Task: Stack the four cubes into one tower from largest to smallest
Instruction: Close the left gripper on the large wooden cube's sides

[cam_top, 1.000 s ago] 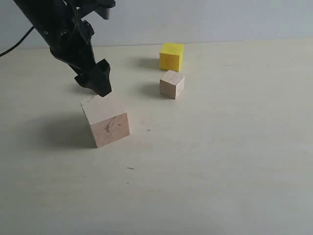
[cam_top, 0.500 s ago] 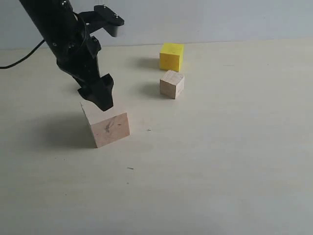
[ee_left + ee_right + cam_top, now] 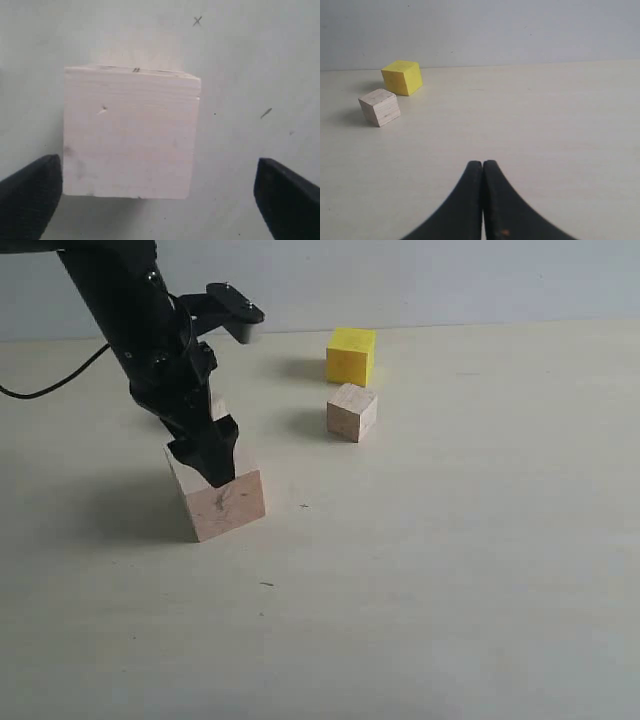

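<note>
Exterior view is showing the big cube (image 3: 222, 502) sitting on the table (image 3: 450, 540) between the wide-spread fingers (image 3: 30, 200) of the left claw (image 3: 159, 200), which is gripping nothing; one finger is lying nearer the cube. Farther back, the yellow cube (image 3: 351, 355) is standing near the small cube (image 3: 352, 411), not touching. The right claw (image 3: 483, 200) is sitting shut, empty. A dark scribble (image 3: 220, 500) is marking the big cube's front; a pencilled x (image 3: 197, 21) is showing on the table.
</note>
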